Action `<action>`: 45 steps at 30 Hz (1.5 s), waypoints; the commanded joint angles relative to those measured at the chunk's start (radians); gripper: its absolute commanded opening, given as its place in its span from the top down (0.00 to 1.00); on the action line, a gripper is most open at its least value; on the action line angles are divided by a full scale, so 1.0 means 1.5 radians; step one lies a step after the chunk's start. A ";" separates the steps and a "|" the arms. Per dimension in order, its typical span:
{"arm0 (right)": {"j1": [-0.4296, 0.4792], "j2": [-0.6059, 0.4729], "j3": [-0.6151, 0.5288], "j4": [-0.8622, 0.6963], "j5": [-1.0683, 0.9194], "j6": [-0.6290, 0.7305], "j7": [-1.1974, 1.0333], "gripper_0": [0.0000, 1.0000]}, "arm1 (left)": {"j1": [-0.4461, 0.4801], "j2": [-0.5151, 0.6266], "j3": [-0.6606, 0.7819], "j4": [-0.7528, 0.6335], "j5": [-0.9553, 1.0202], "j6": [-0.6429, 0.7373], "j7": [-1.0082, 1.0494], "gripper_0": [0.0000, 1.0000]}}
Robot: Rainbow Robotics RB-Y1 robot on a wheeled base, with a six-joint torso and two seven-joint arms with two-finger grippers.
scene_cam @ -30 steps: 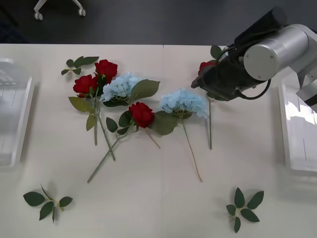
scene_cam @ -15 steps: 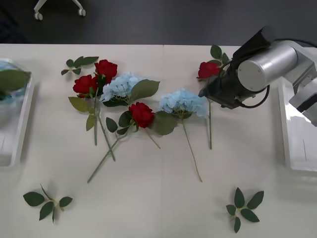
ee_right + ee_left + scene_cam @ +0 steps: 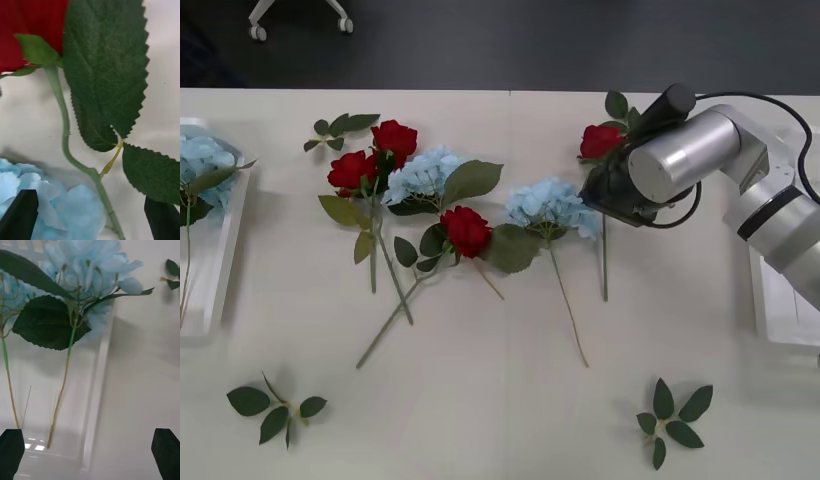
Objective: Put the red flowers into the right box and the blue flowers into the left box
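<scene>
Right wrist view: the right gripper (image 3: 93,221) is spread wide, its black fingertips (image 3: 20,213) straddling the stem (image 3: 63,123) of a red flower (image 3: 600,141) at the table's (image 3: 500,420) one o'clock. The stem runs twelve to six, crosswise between the fingers, a blue flower (image 3: 550,207) touching it. The left gripper (image 3: 90,457), released, hovers over the left box (image 3: 225,260), where blue flowers lie.
</scene>
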 commanded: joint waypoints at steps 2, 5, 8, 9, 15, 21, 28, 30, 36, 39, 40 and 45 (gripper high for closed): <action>-0.015 0.022 0.009 0.028 0.034 -0.012 -0.011 0.16 | 0.032 0.033 -0.068 -0.114 -0.010 0.001 0.186 0.00; -0.015 0.029 0.012 0.036 0.049 -0.019 -0.009 0.17 | 0.035 0.030 -0.101 -0.151 -0.025 0.003 0.255 0.00; -0.015 0.029 0.020 0.040 0.051 -0.024 -0.009 0.17 | 0.027 0.010 -0.133 -0.184 -0.060 0.006 0.322 0.00; -0.015 0.029 0.021 0.040 0.052 -0.024 -0.009 0.17 | 0.025 0.005 -0.140 -0.187 -0.067 0.006 0.333 0.00; -0.015 0.029 0.041 0.054 0.064 -0.024 -0.009 0.17 | -0.010 -0.051 -0.208 -0.204 -0.146 0.006 0.416 0.00; -0.015 0.029 0.056 0.075 0.082 -0.024 -0.008 0.17 | -0.053 -0.076 -0.280 -0.191 -0.242 0.006 0.463 0.00; -0.015 0.030 0.057 0.076 0.080 -0.024 -0.001 1.00 | -0.134 -0.080 -0.339 -0.092 -0.346 0.006 0.457 0.00; -0.015 0.031 0.056 0.075 0.082 -0.024 0.003 1.00 | -0.156 -0.080 -0.350 -0.062 -0.366 0.006 0.453 0.00; -0.015 0.030 0.056 0.076 0.087 -0.026 0.009 1.00 | -0.202 -0.080 -0.371 0.006 -0.400 0.005 0.446 0.00; -0.015 0.030 0.056 0.075 0.092 -0.031 0.011 1.00 | -0.221 -0.080 -0.393 0.038 -0.417 0.005 0.442 0.00; -0.015 0.030 0.056 0.075 0.092 -0.032 0.012 1.00 | -0.224 -0.080 -0.402 0.043 -0.422 0.005 0.439 0.00; -0.016 0.016 0.050 0.054 0.082 -0.033 0.018 1.00 | -0.234 -0.084 -0.453 0.047 -0.451 0.005 0.436 0.00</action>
